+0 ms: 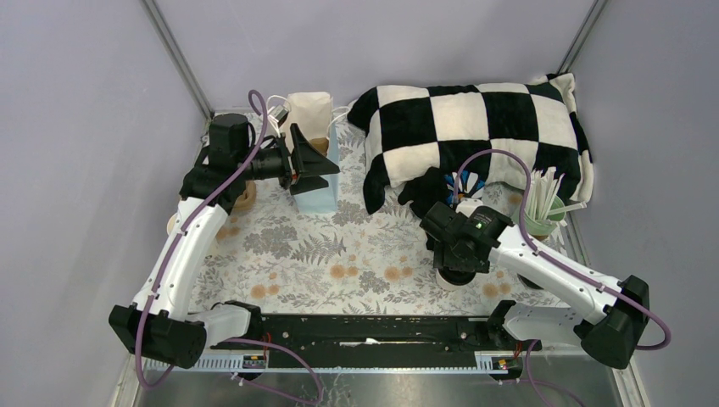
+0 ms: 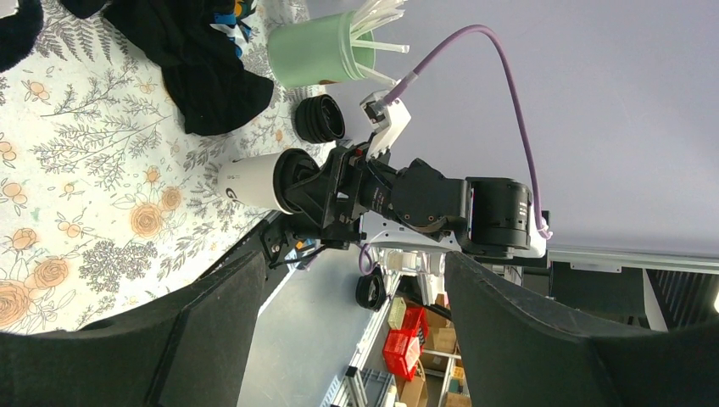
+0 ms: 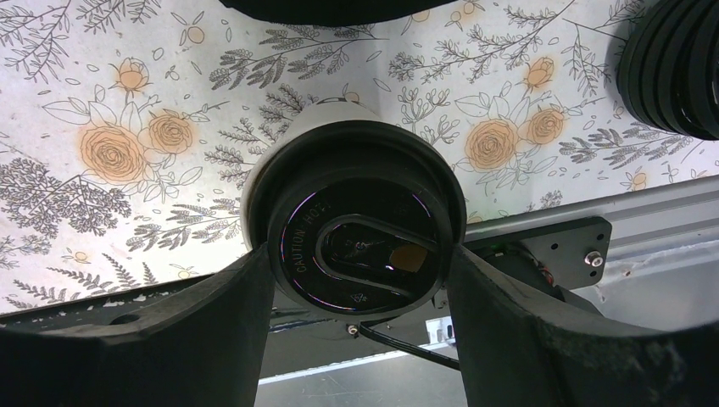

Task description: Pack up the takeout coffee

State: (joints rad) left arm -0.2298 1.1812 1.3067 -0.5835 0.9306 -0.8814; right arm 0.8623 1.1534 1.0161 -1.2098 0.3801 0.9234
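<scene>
The takeout coffee (image 3: 365, 237) is a cream-white paper cup with a black lid, standing on the floral cloth near the front right. My right gripper (image 3: 354, 254) reaches down over it, both fingers pressed against the lid's rim. The left wrist view shows the same cup (image 2: 250, 182) from the side, with the right gripper (image 2: 297, 180) round its top. In the top view the cup (image 1: 455, 278) is mostly hidden under the right gripper (image 1: 455, 267). My left gripper (image 1: 315, 161) stands open at the back left, against a pale blue paper bag (image 1: 326, 191). Nothing lies between its fingers (image 2: 212, 322).
A stack of black lids (image 2: 320, 119) lies just right of the cup. A mint-green cup of white straws (image 1: 538, 216) stands at the right, beside a black-and-white checked pillow (image 1: 475, 119). The black rail (image 1: 365, 331) runs along the near edge.
</scene>
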